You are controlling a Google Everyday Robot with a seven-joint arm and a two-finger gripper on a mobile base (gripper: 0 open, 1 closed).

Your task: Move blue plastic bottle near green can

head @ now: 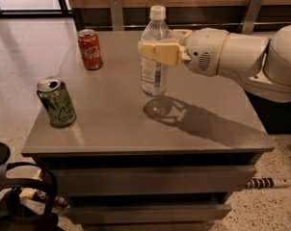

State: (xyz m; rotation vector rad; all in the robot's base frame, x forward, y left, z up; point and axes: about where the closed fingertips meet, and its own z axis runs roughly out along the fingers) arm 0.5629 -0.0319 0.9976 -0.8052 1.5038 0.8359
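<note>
I see gripper (157, 53) clamped on bottle (154, 78) at mid-height, bottle upright over table (116, 124) centre; green can (56, 101) well apart at front left, red can (90, 49) at back left

I saw the blue plastic bottle (154, 81) upright, with a clear body, white cap and pale label, gripped mid-body by the gripper (149, 52) over mid-table (112, 124). The green can (56, 103) stood upright near the front-left corner, top open, well apart from the bottle.
</note>
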